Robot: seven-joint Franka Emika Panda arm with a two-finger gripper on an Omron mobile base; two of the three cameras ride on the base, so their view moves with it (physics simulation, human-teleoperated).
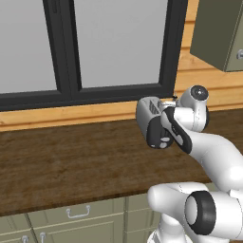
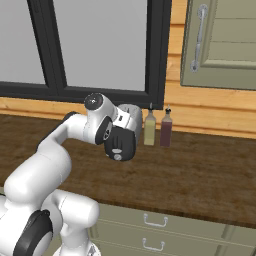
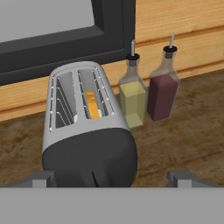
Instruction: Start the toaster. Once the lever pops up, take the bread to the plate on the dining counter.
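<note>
A silver toaster (image 3: 87, 131) with a dark front stands on a wooden counter (image 3: 183, 144) by the wall. The bread (image 3: 92, 105), an orange-tan slice, sits low in the toaster's right slot, and the left slot is empty. My gripper (image 3: 113, 178) is open, its two fingertips (image 3: 41, 177) spread wide just in front of the toaster's dark face, touching nothing. In the base views my hand (image 1: 160, 133) hangs in front of the toaster (image 1: 149, 107) and covers part of it. The plate and the dining counter are out of view.
A yellow oil bottle (image 3: 132, 94) and a dark red bottle (image 3: 162, 89) stand close to the toaster's right. A black-framed window (image 1: 95, 47) runs along the wall. A wall cabinet (image 2: 220, 45) hangs at the upper right. Pale green drawers (image 2: 155, 222) sit under the counter.
</note>
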